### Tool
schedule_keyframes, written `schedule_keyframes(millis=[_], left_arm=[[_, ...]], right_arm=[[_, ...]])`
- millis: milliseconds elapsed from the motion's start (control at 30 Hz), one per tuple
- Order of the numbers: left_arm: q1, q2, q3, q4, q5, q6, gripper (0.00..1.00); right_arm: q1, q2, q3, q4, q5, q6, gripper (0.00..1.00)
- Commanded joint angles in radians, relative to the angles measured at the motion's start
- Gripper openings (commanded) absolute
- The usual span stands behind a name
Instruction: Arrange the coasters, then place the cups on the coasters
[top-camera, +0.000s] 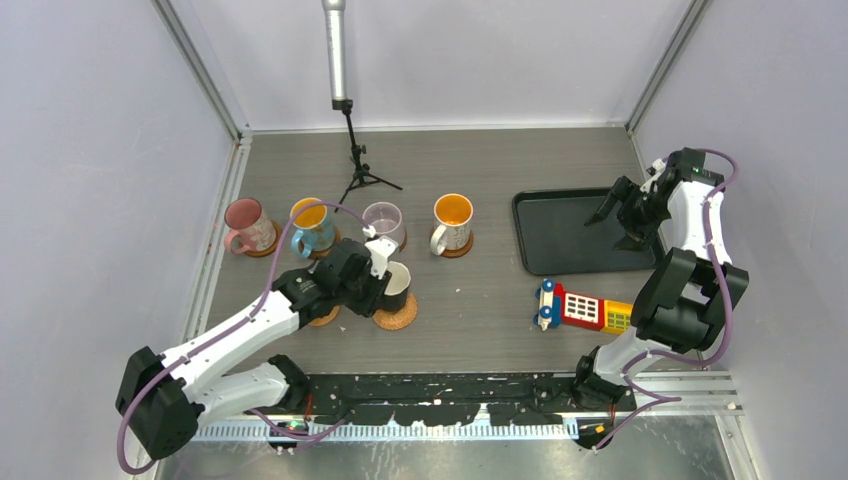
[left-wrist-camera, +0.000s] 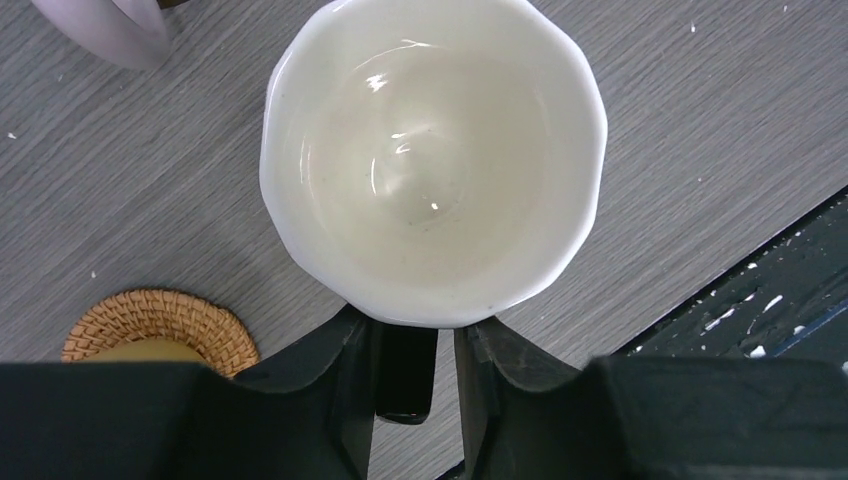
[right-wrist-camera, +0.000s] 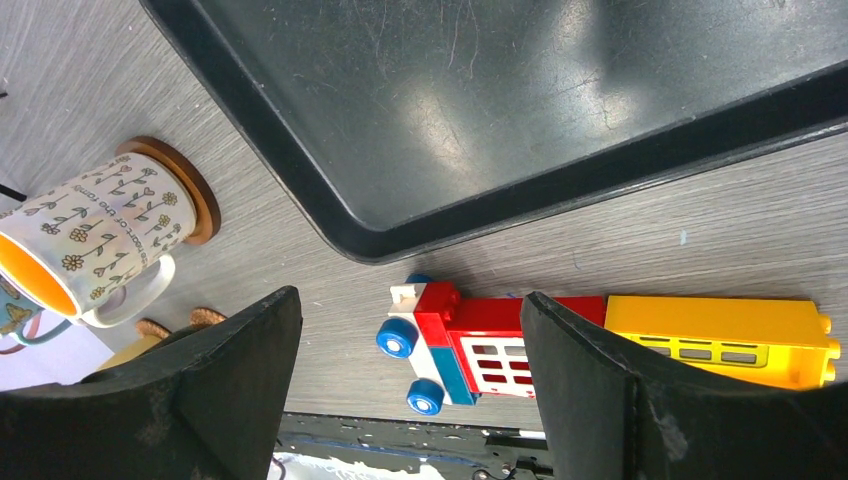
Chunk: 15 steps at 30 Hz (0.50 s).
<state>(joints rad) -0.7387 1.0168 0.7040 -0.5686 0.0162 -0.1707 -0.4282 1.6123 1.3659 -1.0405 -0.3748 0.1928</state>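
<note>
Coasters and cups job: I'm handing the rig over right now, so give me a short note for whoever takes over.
Left claw straddles the black mug handle; it is opening to let go.
Right claw is open and empty, over the tray edge and the toy.
Done: pink mug, blue mug, lilac mug and white mug, each on a dark coaster in the back row. The black mug appears set on a woven coaster in front.
Unclear: a yellow object sits on the second woven coaster, mostly hidden.
Left: free the left claw and confirm the yellow one is seated.
</note>
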Motion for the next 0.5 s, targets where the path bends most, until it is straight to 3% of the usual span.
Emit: schedule_keyframes(millis=[0,467], left_arm=[[-0.011,-0.021,0.051,0.016,0.032,0.005,0.36],[-0.031,0.017,0.139,-0.098,0.052,-0.057,0.48]], right_arm=[[0.003,-0.031,0.029,0.008,0.013,-0.014,0.85],[0.003,-0.047,0.033,-0.002,0.014,-0.018,0.85]])
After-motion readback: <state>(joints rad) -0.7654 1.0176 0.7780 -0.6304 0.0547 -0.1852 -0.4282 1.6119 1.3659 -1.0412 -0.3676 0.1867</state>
